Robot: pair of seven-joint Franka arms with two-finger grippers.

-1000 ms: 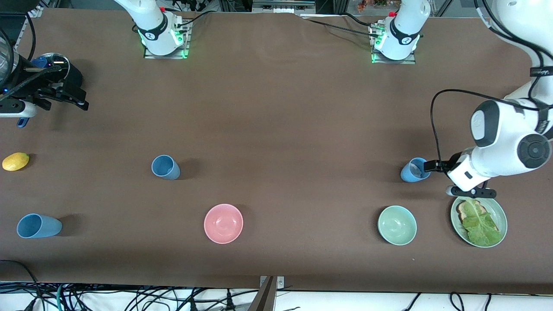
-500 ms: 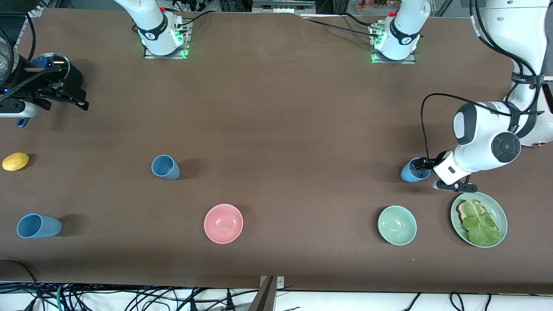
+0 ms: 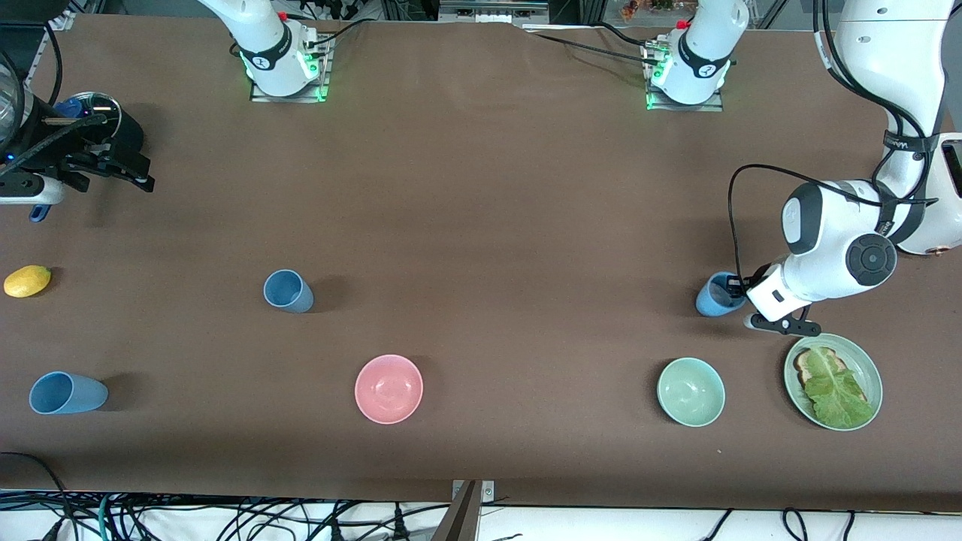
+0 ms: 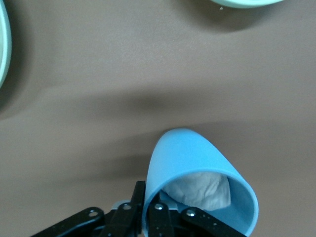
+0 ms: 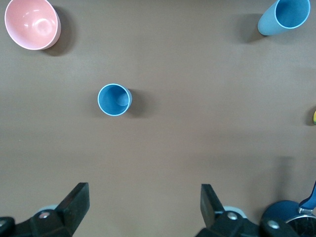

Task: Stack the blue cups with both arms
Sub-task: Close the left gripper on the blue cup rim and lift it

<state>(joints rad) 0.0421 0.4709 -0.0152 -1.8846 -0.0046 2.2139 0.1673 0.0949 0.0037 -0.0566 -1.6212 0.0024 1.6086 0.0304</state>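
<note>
We see a wide table covered in plain matte brown sheet, with black cables hanging along the edge nearest the front camera and the two arm bases glowing green along the edge farthest from it. Toward the left arm's end, the left pincer is clamped on the rim of a small light-blue plastic cup; the left wrist view shows one finger inside the mouth and crumpled white paper in the cup. Nearer the front camera lie a pale green bowl and a green plate with toast and a lettuce leaf. A second light-blue cup stands upright near the middle, and a third light-blue cup sits at the right arm's end, with a pink bowl between them and the green bowl. A yellow lemon rests by the table's edge. The right pincer waits, fingers spread wide, high over the table's right-arm end.
</note>
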